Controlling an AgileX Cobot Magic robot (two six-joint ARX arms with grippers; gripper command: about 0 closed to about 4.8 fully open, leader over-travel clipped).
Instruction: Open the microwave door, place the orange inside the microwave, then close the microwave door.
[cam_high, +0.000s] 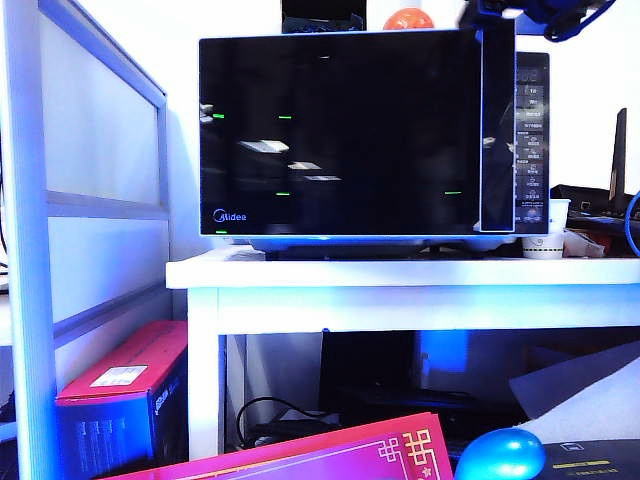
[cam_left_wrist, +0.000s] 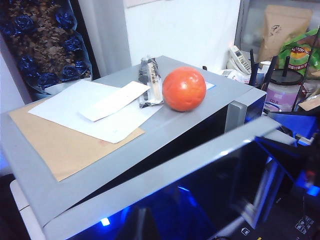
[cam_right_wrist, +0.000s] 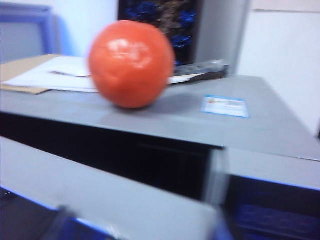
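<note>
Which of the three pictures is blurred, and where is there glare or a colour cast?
Right wrist view: motion blur, the orange is smeared. Left wrist view: sharp, a blue sheen on the microwave door. Exterior view: strong blue cast, and the glossy door mirrors bright room lights. No gripper shows clearly.

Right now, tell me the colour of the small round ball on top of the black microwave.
Bright orange-red, smooth and shiny ball; clearest in the left wrist view.

From the front, only the top of the orange (cam_high: 408, 19) shows above the microwave (cam_high: 360, 135). Neither gripper's fingers appear in the wrist views. The right wrist view is blurred, so the blue label (cam_right_wrist: 225, 106) is unreadable.
</note>
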